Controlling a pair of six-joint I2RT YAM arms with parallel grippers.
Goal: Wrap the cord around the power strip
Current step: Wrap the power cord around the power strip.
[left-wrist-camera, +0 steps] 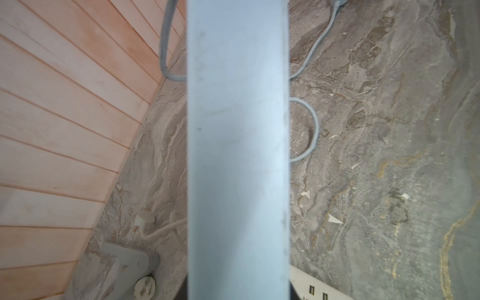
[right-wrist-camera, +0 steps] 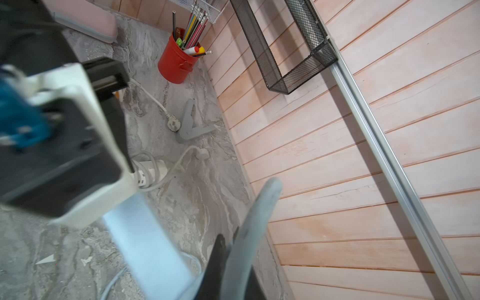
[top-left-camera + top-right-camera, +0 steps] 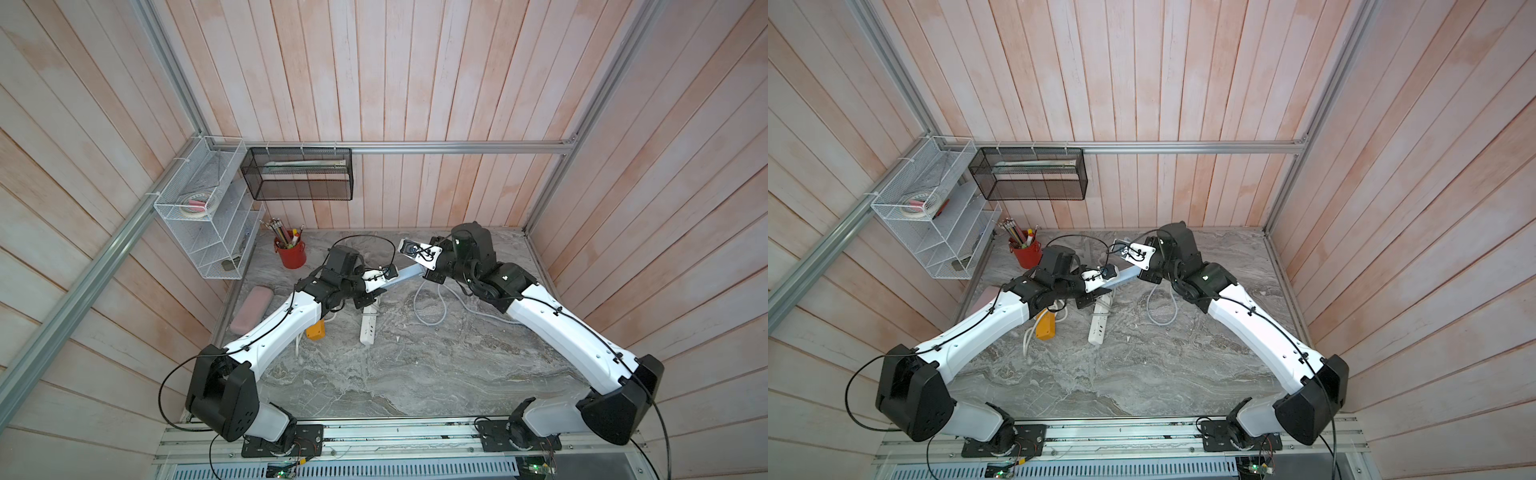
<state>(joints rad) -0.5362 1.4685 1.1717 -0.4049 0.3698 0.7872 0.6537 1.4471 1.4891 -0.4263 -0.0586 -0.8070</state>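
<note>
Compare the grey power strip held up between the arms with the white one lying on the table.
The grey power strip is raised off the table; the white power strip lies flat on it. The grey strip trails a grey cord; the white strip has a white cord. Both are long, narrow bars.

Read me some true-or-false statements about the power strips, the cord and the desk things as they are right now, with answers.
1. The grey power strip is held up off the table between the two arms. True.
2. The grey cord is already wound around it. False: it trails in loose loops over the table, and none crosses the strip's face in the left wrist view.
3. A white power strip lies on the table. True.
4. The red cup is empty. False: it holds pencils.
5. The pink case lies on top of the white power strip. False: it lies on the table, apart from it.
</note>
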